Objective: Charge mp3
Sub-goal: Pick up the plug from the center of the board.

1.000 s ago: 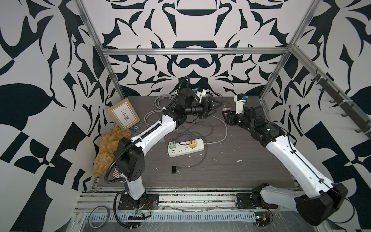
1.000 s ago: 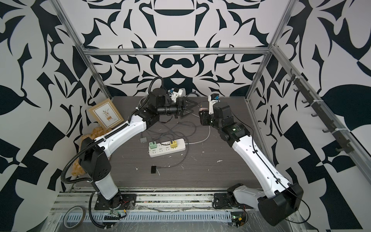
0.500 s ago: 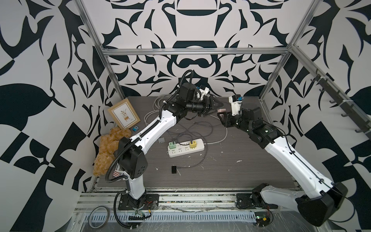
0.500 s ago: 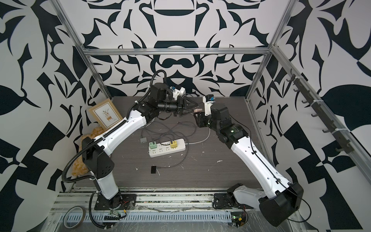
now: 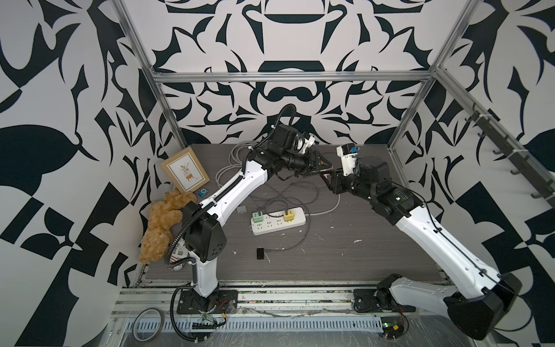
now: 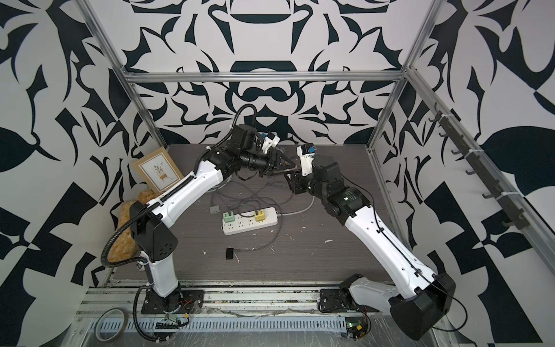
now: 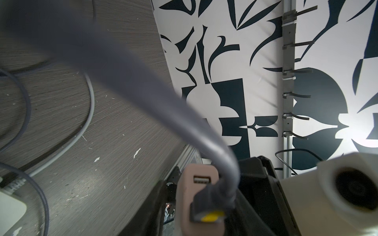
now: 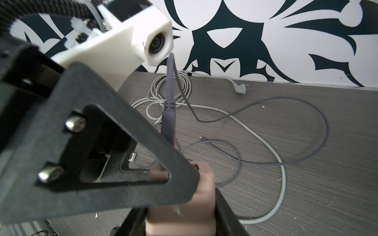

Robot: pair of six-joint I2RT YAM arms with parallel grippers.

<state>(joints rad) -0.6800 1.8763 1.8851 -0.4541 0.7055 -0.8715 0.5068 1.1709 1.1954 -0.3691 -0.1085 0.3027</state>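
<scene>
Step, likely: seating plug (image 7: 206,204) in cube (image 8: 184,196). My right pincer (image 6: 292,177) grasps cube; left pincer (image 6: 285,168), cannot tell. Next, probably: cable (image 8: 306,114) end into mp3 (image 5: 203,192).

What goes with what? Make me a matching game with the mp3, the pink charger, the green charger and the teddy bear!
Things:
1. mp3
2. pink charger
3. green charger
4. teddy bear

Places:
A. plugged into the power strip
B. held in the right gripper
C. lying next to the left arm
D. by the picture frame

Pairs: 1-D, 2-B, 3-A, 4-C
</scene>
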